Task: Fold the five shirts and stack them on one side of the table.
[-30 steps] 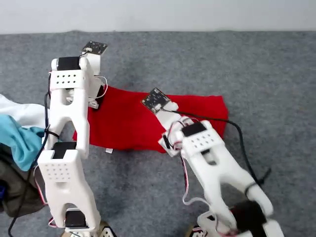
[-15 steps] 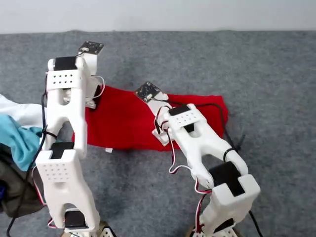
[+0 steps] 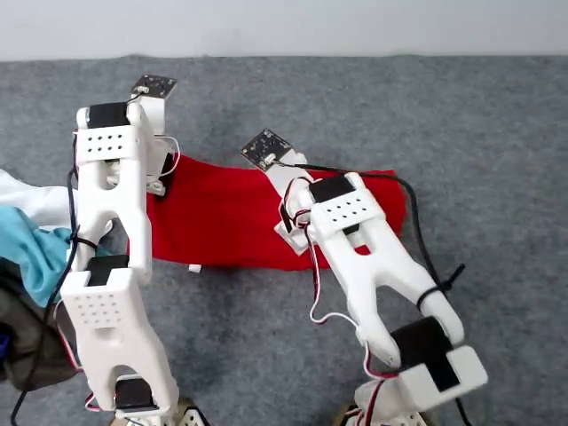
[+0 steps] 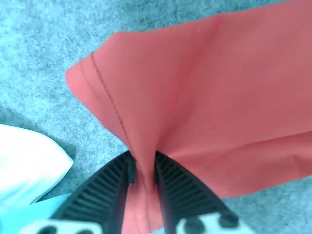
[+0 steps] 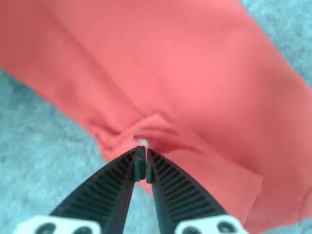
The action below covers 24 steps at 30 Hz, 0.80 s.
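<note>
Resting at the near left is a pile of shirts (image 3: 35,257). Farther in, the red shirt (image 3: 226,222) lies across the grey table (image 3: 497,133). The right gripper (image 5: 141,156) is clamped on fabric by its near edge, and the left gripper (image 4: 142,163) pinches its far left corner.

The left jaws are closed on a raised ridge of the red shirt (image 4: 219,97), with the fabric pinched between their ribbed black pads. From that pinch the cloth fans out over the grey desk (image 4: 44,39). A rounded corner with a dark line of stitching (image 4: 105,92) lies near the jaws. Beside them rests a white cloth (image 4: 24,161), with a teal cloth (image 4: 29,214) at its edge.
</note>
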Motion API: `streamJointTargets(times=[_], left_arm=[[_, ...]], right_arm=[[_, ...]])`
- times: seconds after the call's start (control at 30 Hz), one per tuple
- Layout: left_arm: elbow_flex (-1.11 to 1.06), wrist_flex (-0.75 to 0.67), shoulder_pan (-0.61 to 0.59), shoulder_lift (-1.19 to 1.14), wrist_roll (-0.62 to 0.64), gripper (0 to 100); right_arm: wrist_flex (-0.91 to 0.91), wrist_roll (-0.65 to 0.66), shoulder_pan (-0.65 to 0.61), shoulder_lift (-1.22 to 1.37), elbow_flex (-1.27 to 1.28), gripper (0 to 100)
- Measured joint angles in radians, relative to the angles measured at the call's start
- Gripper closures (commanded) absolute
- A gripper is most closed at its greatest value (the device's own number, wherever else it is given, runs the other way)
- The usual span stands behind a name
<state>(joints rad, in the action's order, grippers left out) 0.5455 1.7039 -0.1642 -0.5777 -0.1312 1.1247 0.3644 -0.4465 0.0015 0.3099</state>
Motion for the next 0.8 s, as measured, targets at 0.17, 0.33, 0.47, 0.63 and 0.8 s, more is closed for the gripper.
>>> streamJointTargets(times=[0.17, 0.33, 0.47, 0.63, 0.8], left_arm=[[0.000, 0.000, 0.000, 0.000, 0.000, 99], [0.000, 0.000, 0.000, 0.000, 0.000, 99], [0.000, 0.000, 0.000, 0.000, 0.000, 99], [0.000, 0.015, 0.003, 0.000, 0.000, 99], [0.005, 0.021, 0.055, 0.006, 0.000, 99]], right_arm=[[0.028, 0.000, 0.000, -0.008, 0.002, 98.7], [-0.072, 0.000, 0.002, 0.089, 0.028, 98.9], [-0.120, 0.000, 0.003, 0.215, 0.011, 98.9], [-0.075, 0.000, 0.003, 0.236, -0.083, 98.9], [0.055, 0.000, 0.000, 0.161, -0.157, 98.9]])
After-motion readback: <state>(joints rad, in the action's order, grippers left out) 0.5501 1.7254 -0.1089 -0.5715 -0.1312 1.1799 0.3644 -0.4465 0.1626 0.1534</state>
